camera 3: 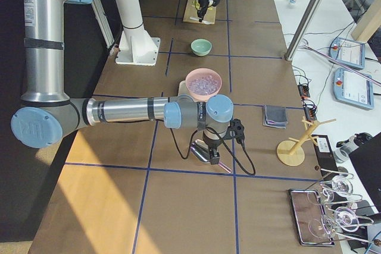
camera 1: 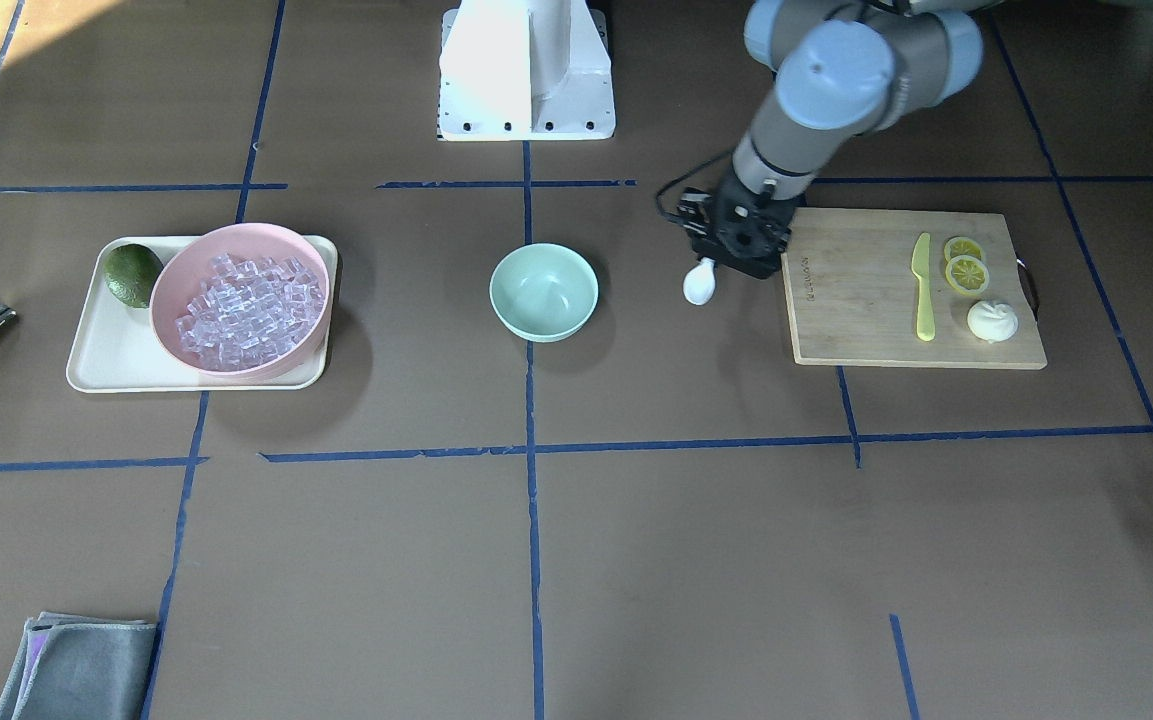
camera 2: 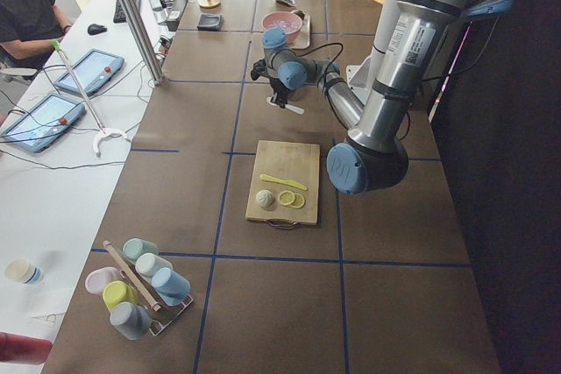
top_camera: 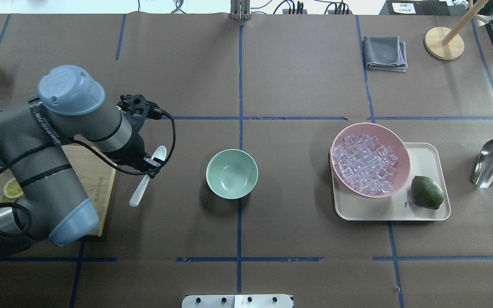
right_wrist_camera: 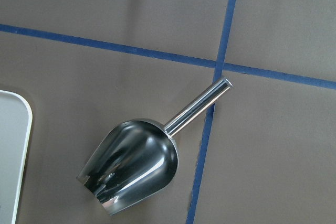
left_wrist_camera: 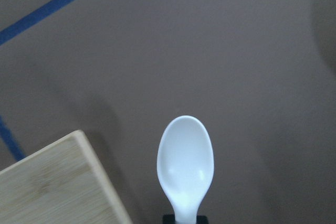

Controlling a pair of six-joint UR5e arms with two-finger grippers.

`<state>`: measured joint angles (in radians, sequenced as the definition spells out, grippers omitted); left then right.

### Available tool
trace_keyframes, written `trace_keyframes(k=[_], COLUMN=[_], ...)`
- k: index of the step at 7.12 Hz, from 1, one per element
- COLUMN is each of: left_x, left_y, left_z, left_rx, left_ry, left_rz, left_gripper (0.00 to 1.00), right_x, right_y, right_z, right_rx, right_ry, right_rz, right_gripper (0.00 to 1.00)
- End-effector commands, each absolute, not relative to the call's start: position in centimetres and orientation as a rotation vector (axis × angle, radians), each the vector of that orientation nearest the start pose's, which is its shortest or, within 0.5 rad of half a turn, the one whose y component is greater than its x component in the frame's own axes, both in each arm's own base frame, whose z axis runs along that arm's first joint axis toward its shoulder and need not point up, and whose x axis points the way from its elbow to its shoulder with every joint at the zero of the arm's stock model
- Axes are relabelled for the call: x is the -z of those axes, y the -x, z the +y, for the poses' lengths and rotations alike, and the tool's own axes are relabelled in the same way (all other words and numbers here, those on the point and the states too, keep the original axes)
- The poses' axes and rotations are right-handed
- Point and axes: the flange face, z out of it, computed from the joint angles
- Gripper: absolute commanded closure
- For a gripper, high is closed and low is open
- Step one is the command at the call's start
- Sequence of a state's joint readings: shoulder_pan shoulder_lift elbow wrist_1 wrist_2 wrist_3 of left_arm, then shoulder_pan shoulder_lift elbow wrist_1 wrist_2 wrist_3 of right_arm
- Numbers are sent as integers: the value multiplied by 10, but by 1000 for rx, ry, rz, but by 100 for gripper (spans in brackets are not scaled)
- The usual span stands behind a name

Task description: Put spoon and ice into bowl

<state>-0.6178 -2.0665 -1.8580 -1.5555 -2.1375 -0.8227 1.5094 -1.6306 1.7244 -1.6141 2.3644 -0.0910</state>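
Note:
My left gripper (top_camera: 149, 164) is shut on the handle of the white spoon (top_camera: 157, 155), just left of the empty mint-green bowl (top_camera: 231, 173) and beside the cutting board's edge. In the left wrist view the spoon's scoop (left_wrist_camera: 185, 161) hangs over bare table. The ice (top_camera: 365, 164) is a heap of clear cubes in the pink bowl (top_camera: 400, 147) on the right. My right gripper (camera 3: 209, 150) shows only in the exterior right view, over a metal scoop (right_wrist_camera: 134, 163); I cannot tell whether it is open or shut.
A bamboo cutting board (camera 1: 866, 300) holds a yellow-green knife (camera 1: 923, 285), lemon slices (camera 1: 965, 265) and a white bun (camera 1: 992, 321). The cream tray (top_camera: 426, 158) also holds an avocado (top_camera: 427, 192). A grey cloth (top_camera: 384, 52) and a wooden stand (top_camera: 444, 42) are at the far right.

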Motion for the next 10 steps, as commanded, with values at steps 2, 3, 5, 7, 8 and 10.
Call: trace_keyframes(k=[2,3,5,7,8,10], left_x=[-158,-158,-151,-153,-148,-168], left_y=[-547,-551,-572,-576,-569,-513], left_z=[-418,-418,-416,-417,-415,-442], left_rx=[-128,-130,-136,-144,-144,-85], left_ry=[52,51,32,30,20,-12], left_rz=[929,925,909,908,918,924], left_gripper=[100,100,81,19,18,18], right_x=[-615,-616,-615,-610,-599,-541], right_y=[-33,-33,-31,-11,-3,27], right_z=[-471,-471,-471,-471,-475,-473], right_rx=[163,163,168,199,217,177], right_ry=[-58,-57,-56,-45,-55,-65], right_rz=[-795,-795,-796,-856,-884,-896], right_gripper=[1,1,1,1,1,1])
